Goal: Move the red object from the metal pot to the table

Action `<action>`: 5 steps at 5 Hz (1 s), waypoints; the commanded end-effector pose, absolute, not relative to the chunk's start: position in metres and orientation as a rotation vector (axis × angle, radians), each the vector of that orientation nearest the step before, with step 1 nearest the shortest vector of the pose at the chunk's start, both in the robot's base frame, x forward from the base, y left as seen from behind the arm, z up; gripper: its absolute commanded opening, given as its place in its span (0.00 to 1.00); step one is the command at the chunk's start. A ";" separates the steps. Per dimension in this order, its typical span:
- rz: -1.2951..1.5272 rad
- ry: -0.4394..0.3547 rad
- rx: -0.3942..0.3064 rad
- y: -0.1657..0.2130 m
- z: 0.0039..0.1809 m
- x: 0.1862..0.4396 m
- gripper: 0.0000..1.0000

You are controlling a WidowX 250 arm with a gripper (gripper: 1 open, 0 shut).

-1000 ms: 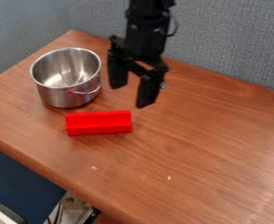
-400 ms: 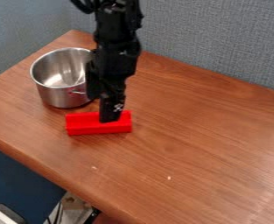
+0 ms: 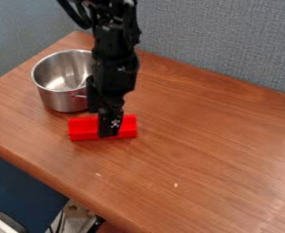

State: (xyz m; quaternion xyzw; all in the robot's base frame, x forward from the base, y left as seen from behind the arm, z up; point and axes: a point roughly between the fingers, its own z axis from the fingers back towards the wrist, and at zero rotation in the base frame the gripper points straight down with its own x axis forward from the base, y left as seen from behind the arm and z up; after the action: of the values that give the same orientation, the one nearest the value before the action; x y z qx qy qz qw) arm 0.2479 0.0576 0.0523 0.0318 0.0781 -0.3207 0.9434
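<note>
The red object (image 3: pixel 86 128), a bright red block, lies flat on the table (image 3: pixel 193 155), just in front of and to the right of the metal pot (image 3: pixel 66 79). The pot looks empty inside. My black gripper (image 3: pixel 108 126) has come straight down onto the block's right half, jaws open, with one dark finger (image 3: pixel 110 124) showing in front of the block. Whether the fingers touch the block is not clear. The arm hides part of the pot's right side.
A grey-blue wall stands behind the table. The table's front edge runs diagonally from left to lower right, with dark floor and some white hardware below it. Bare wood lies to the right of the block.
The gripper has moved left and down from above the table's middle to sit over the red block's right half. The block and the pot have not shifted.
</note>
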 end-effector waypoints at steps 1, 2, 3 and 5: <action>-0.641 0.154 0.071 0.064 0.049 0.250 1.00; -0.644 0.159 0.066 0.064 0.043 0.250 1.00; -0.645 0.166 0.061 0.065 0.037 0.251 1.00; -0.654 0.164 0.059 0.065 0.030 0.252 1.00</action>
State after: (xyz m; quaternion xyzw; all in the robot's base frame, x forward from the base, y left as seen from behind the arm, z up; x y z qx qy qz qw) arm 0.2499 0.0602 0.0259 0.0220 0.0885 -0.3240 0.9417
